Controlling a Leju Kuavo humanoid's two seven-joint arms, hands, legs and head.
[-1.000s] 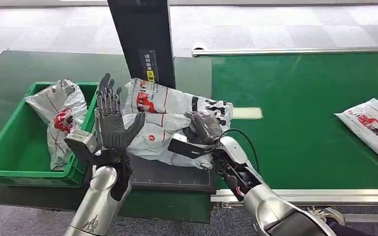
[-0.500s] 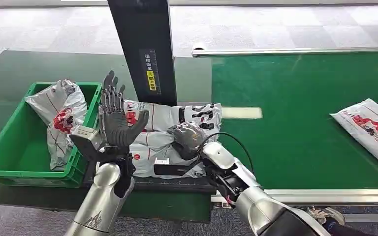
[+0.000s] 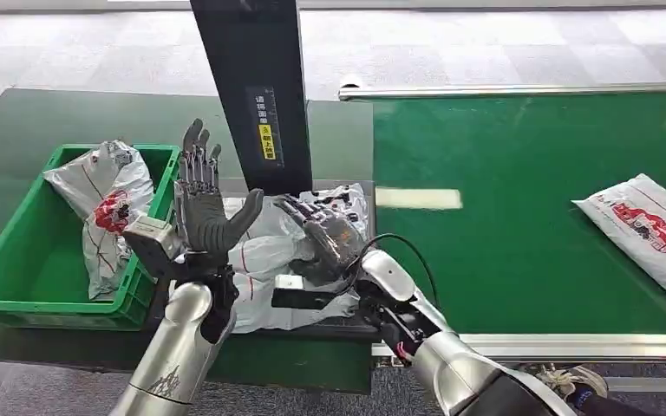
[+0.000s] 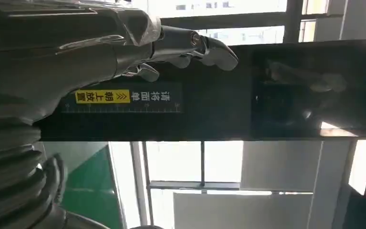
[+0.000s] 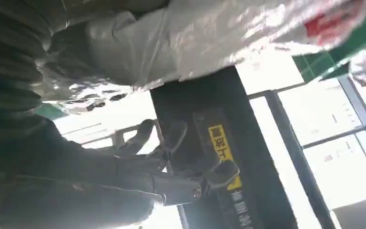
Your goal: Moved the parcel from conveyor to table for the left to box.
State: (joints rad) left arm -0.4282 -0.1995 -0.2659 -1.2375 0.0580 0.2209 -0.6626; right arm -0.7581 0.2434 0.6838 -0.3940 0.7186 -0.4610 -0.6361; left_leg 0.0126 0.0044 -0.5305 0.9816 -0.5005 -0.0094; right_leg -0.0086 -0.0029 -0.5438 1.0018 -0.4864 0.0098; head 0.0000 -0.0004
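The parcel (image 3: 269, 251), a crumpled white plastic mailer with red print, lies on the dark platform at the foot of the black post (image 3: 256, 87), just off the left end of the green conveyor belt (image 3: 520, 217). Judged from where it lies, the move off the belt is all but done: the bag rests on the table side of the post and no longer on the belt. What appears left is for the right hand to let go and clear away.

The right hand (image 3: 325, 238) lies on the parcel, beside the post, fingers spread loosely over the plastic; it is letting go. The right wrist view shows the plastic bunched against that hand's ribbed cover.

The left hand (image 3: 204, 212) is raised upright just left of the post, palm toward the parcel, fingers apart and holding nothing.

The crate, further left of the post, already contains another bagged parcel (image 3: 108, 204). A third mailer (image 3: 650, 225) lies on the belt, well to the right of the post.
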